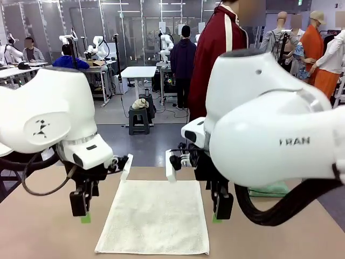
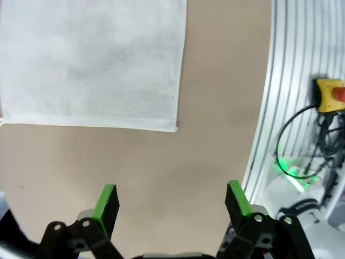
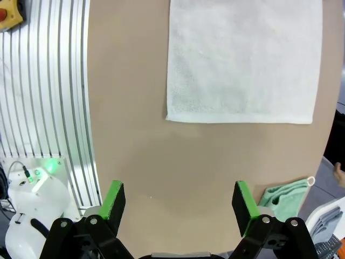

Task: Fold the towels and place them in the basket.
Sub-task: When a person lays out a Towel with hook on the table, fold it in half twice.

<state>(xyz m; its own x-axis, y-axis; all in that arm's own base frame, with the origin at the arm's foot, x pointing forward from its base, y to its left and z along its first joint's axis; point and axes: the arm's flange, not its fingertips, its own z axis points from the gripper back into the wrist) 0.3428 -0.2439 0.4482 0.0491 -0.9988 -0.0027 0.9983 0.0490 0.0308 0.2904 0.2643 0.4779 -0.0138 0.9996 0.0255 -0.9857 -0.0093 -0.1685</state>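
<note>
The left black two-finger gripper with green pads hangs, jaws apart and empty, just left of a cream-white rectangular terry towel spread flat on the tan table. The right gripper hangs just right of it, jaws equally apart, and a mint-green terry towel lies farther right.

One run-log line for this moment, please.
left pincer open, empty | right pincer open, empty | cream towel flat, unfolded | green towel near table edge

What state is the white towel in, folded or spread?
Spread: the white towel lies flat on the table, no fold visible.
</note>
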